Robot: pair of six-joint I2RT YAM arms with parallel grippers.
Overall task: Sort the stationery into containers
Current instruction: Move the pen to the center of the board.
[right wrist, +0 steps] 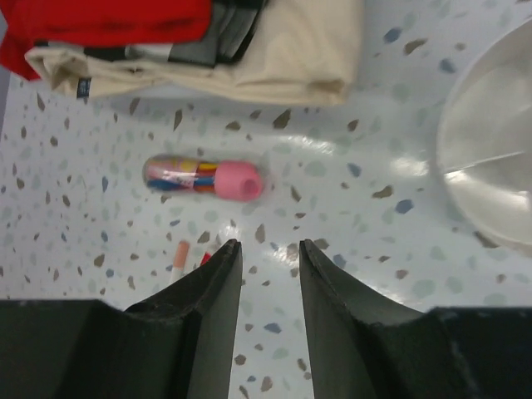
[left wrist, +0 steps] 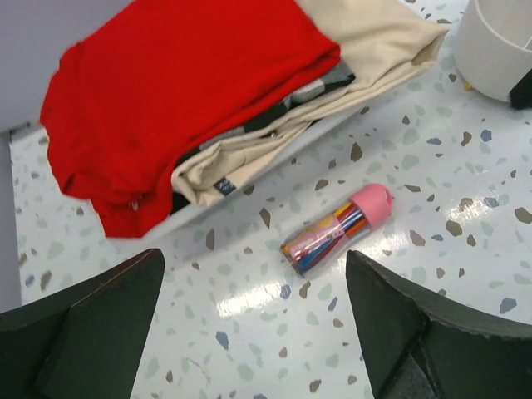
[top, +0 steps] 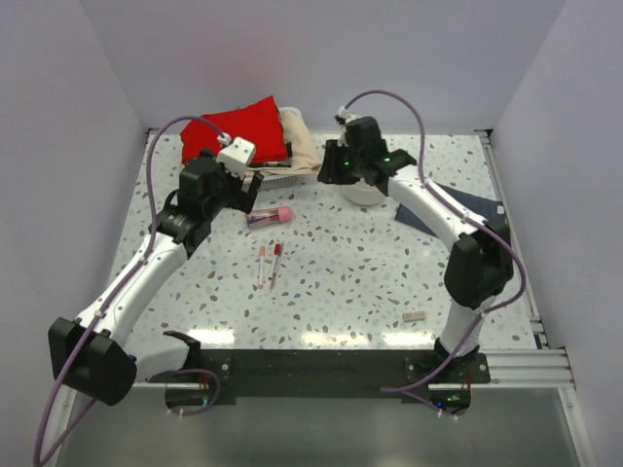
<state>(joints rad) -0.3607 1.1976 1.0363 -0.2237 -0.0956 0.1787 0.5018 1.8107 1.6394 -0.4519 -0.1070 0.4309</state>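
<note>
A pink-capped clear tube (top: 271, 215) holding coloured pens lies on the speckled table; it also shows in the left wrist view (left wrist: 338, 230) and the right wrist view (right wrist: 204, 178). Two thin red-and-white pens (top: 269, 264) lie side by side nearer the front. A beige eraser (top: 415, 315) lies at the front right. The white round organiser (top: 362, 193) sits partly under the right arm, also in the wrist views (left wrist: 499, 41) (right wrist: 490, 141). My left gripper (top: 245, 191) (left wrist: 258, 332) is wide open just left of the tube. My right gripper (top: 329, 173) (right wrist: 268, 249) is empty, jaws slightly apart, beside the organiser.
A red cloth (top: 248, 126) and a beige cloth (top: 302, 144) lie folded on a white tray at the back. A dark blue-grey cloth (top: 467, 204) lies at the right, partly under the right arm. Walls enclose the table on three sides.
</note>
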